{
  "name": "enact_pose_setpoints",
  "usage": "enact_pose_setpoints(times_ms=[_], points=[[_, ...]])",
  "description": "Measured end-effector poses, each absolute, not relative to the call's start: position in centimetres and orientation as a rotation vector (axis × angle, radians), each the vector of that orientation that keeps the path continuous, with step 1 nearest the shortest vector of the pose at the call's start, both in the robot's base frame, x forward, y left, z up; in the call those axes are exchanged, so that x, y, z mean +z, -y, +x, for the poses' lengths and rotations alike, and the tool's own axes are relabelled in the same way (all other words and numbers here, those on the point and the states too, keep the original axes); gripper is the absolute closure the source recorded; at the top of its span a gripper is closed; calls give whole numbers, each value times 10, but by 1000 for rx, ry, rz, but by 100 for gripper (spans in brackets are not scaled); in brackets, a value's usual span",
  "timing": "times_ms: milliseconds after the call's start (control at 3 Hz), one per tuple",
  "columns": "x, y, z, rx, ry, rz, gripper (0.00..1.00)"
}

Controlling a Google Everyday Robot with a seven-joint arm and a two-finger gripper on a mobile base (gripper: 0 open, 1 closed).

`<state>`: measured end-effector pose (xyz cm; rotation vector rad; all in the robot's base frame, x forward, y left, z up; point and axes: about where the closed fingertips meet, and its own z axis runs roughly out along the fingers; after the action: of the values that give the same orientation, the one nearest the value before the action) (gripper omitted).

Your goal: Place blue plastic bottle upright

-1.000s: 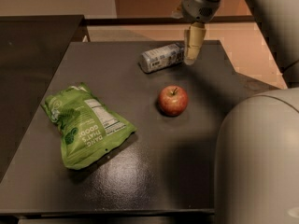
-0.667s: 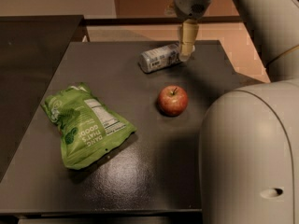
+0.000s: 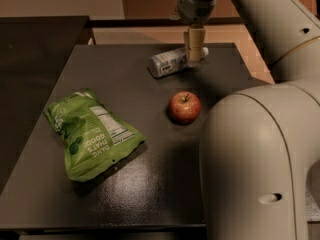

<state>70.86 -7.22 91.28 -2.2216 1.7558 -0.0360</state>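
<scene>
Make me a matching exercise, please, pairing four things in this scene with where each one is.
1. bottle
2. apple
3. bag
4. gripper

A. front left of the table
B. at the bottle's cap end
C. lying on its side near the far edge
D. mid-table, nearer than the bottle

Pairs: 1-C, 2-D, 3-A, 4-B

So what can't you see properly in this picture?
Camera view:
- The hand covers part of the lying blue plastic bottle near its cap; whether they touch is unclear.
- The bottle's label print: too small to read.
- The table, right side: hidden behind the robot's arm.
</scene>
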Motion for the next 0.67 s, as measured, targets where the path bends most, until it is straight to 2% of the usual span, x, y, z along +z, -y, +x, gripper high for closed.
enact_pose_setpoints(times_ms=[667], points=[[884, 76, 715, -29, -1775, -2295, 0]])
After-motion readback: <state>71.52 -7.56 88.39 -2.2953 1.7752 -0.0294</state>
